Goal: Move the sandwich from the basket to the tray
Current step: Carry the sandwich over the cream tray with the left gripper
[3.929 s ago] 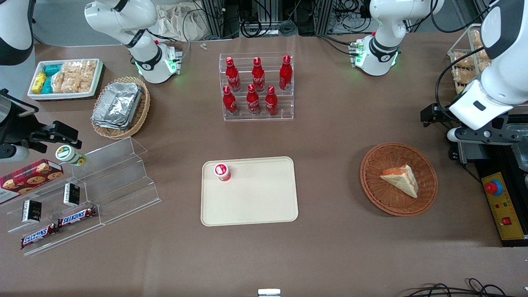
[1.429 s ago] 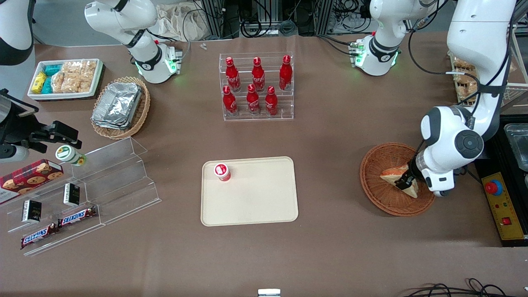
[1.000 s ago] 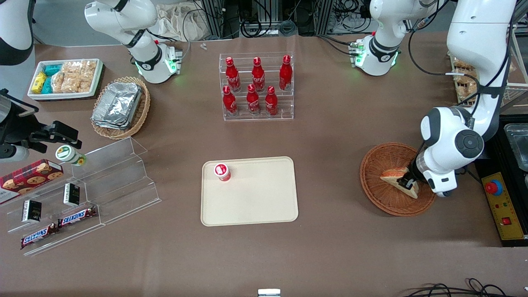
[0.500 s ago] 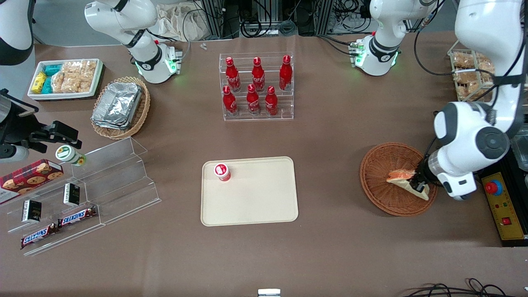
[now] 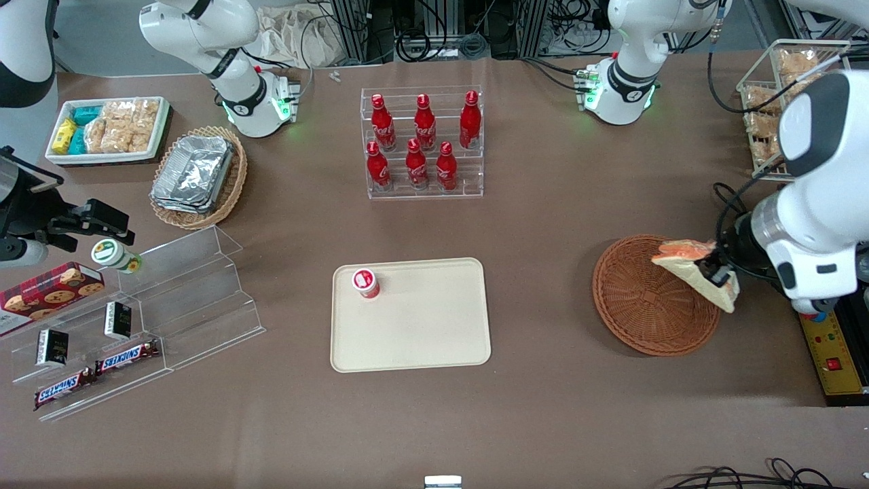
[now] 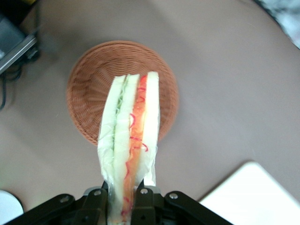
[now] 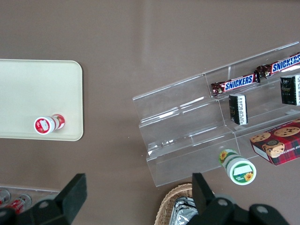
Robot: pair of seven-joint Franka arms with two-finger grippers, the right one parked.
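The sandwich [image 5: 699, 277] hangs wedge-down in my fingers [image 6: 98, 206], pinched across its bread faces so the filling stays put, lifted clear above the basket [image 5: 645, 305] rim near the tabletop's working-arm end. The tray [image 5: 421, 326] waits mid-tabletop.

The left arm reaches in from the working arm's end of the table, its white forearm and wrist angled down and inward toward the table's middle. Its gripper [image 5: 714, 273] hangs in the air above the rim of the basket [image 5: 645, 305], at the edge nearest the working arm's end. The two black fingers [image 6: 93, 206] are closed on the sandwich [image 5: 689, 266], pinching the wedge across its flat bread faces near its wide end, so that the wedge sticks out past the fingertips with its layered edge facing the wrist camera
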